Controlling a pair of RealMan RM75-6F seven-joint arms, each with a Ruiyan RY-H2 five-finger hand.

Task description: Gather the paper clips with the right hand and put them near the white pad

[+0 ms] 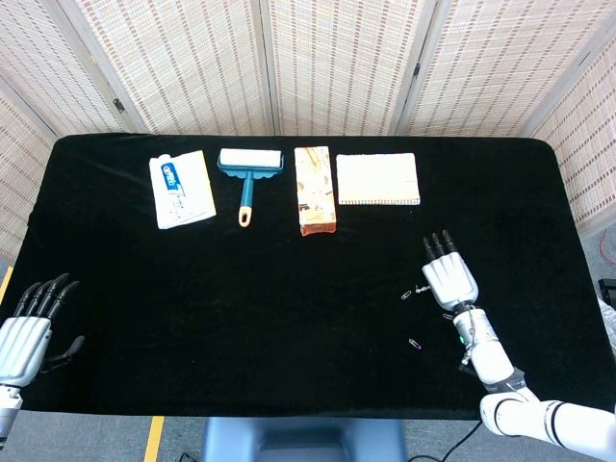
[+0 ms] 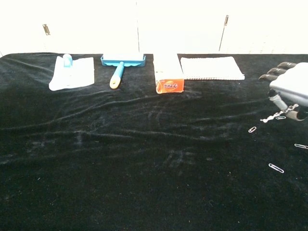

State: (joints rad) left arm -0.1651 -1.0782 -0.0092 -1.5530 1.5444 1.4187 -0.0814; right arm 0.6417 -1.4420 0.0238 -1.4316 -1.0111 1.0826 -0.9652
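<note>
While right hand (image 1: 449,280) hovers flat, fingers partly closed, holding a small chain, thin paper clips (image 1: 406,295) risk skidding on black cloth (image 1: 289,289), missing white pad (image 1: 377,179).

paper clips (image 1: 406,295) just left of right hand (image 1: 449,280), white pad (image 1: 377,179) behind

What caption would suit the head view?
Right hand hovers over scattered paper clips on the black table, below the white pad.

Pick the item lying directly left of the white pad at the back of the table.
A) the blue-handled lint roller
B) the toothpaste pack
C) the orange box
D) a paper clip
C: in the head view, the orange box lies directly beside the white pad's left edge.
</note>
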